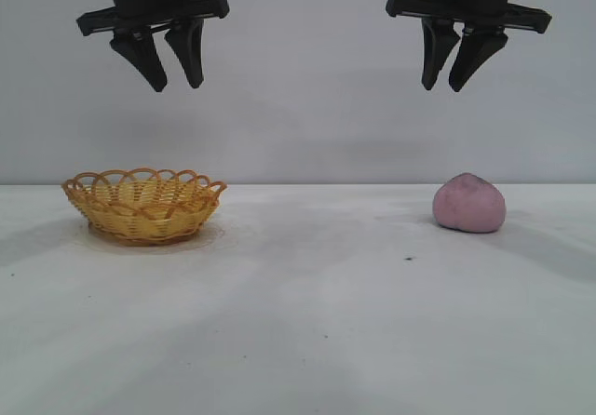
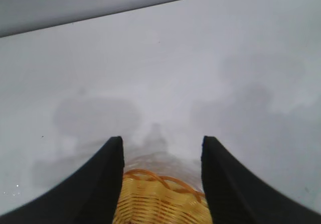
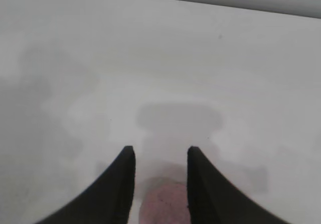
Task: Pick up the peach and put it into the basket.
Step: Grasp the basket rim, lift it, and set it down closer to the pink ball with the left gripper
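The peach (image 1: 468, 203), a pale pink-mauve lump, lies on the white table at the right. The yellow wicker basket (image 1: 144, 205) with an orange-brown looped rim stands at the left and holds nothing that shows. My right gripper (image 1: 458, 86) hangs open and empty high above the peach; in the right wrist view the peach (image 3: 163, 204) shows far below between the fingers. My left gripper (image 1: 177, 86) hangs open and empty high above the basket, whose rim shows between its fingers in the left wrist view (image 2: 160, 199).
The white table (image 1: 307, 294) runs wide between basket and peach. A grey wall stands behind it. A small dark speck (image 1: 408, 260) lies on the table in front of the peach.
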